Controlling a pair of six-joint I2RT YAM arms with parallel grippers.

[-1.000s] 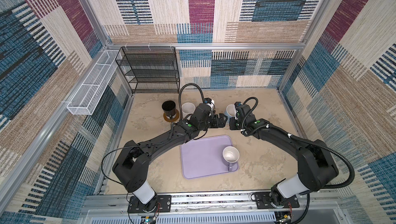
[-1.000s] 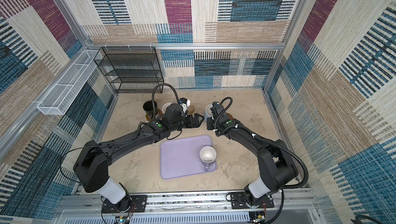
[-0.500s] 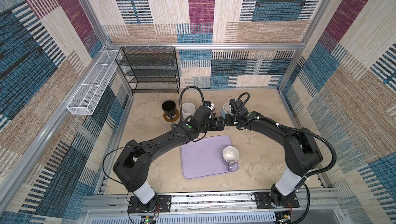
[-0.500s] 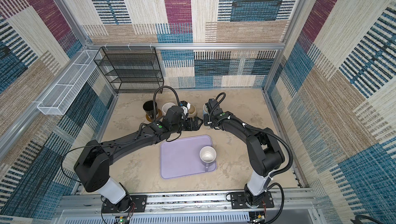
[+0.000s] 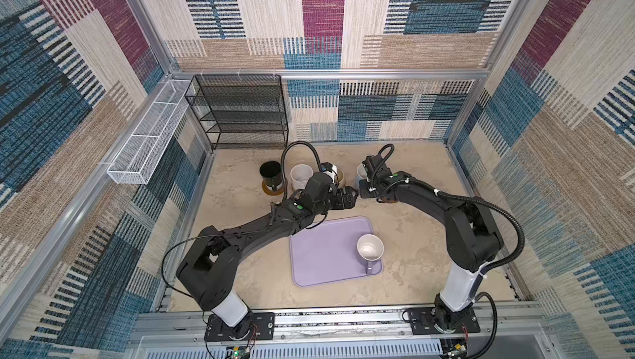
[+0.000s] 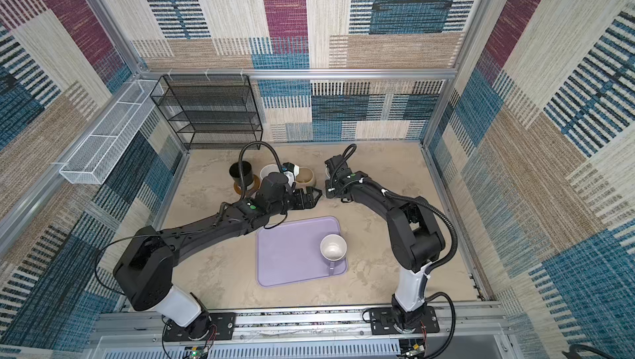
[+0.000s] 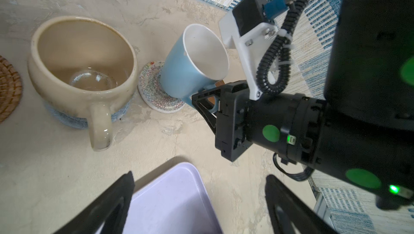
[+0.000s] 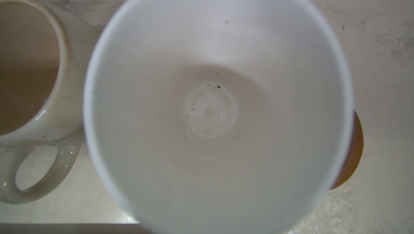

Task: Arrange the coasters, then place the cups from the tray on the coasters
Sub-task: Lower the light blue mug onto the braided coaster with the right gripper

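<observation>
The counter (image 5: 412,237) carries everything. The tray (image 5: 319,257) lies at its middle with one cup on it: the lavender cup (image 5: 370,248), upright at the tray's 4 o'clock corner.

Seen from the tray, the other cups form a row from 11 to 1 o'clock. The black cup (image 5: 270,175) stands on a brown coaster (image 5: 267,191), next comes the speckled white cup (image 5: 301,175), then the beige cup (image 7: 83,64) on the blue-grey coaster (image 7: 67,120). Last is the light blue cup (image 7: 186,69). It is tilted, with its base low over the white-grey coaster (image 7: 154,96); I cannot tell whether it touches. A second brown coaster (image 8: 356,150) shows just beside it.

The right tool (image 7: 201,100) is clenched on the light blue cup's handle. The left tool (image 5: 352,197) is spread wide and empty, hovering by the tray's 12 o'clock edge, close to the right tool.

A handle grip probably leaves the cup free to swing. Letting go while it leans could tip it off the coaster or knock it into the beige cup just beside it. Set down off-centre, it could straddle two coasters and leave the lavender cup no clean place. The tools are near enough that a careless reach by either arm could make them collide.
</observation>
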